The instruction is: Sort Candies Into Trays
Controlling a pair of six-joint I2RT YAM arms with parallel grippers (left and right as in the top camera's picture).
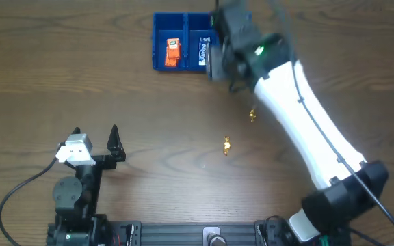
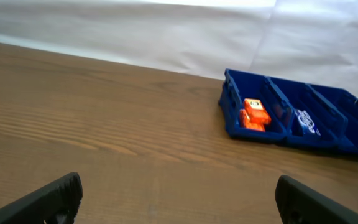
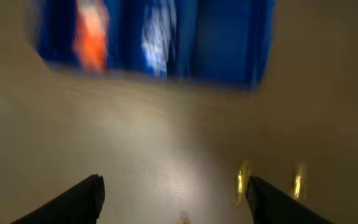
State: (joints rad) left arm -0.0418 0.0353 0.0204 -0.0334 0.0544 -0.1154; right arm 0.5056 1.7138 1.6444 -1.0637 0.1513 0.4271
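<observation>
Top view shows the blue tray [image 1: 156, 41] at the far side of the bench [image 1: 60, 75], holding an orange candy [image 1: 173, 52] in its left end compartment and a blue-and-white candy [image 1: 203, 51] in the next. One gold candy [image 1: 252, 115] and a second gold candy [image 1: 227, 145] lie loose on the wood, apart from the tray. The right arm [image 1: 306, 116] reaches toward the tray, its jaws spread wide and empty over bare bench between tray and gold candies, while the left arm [image 1: 81, 171] sits near its base, jaws also wide open and empty.
</observation>
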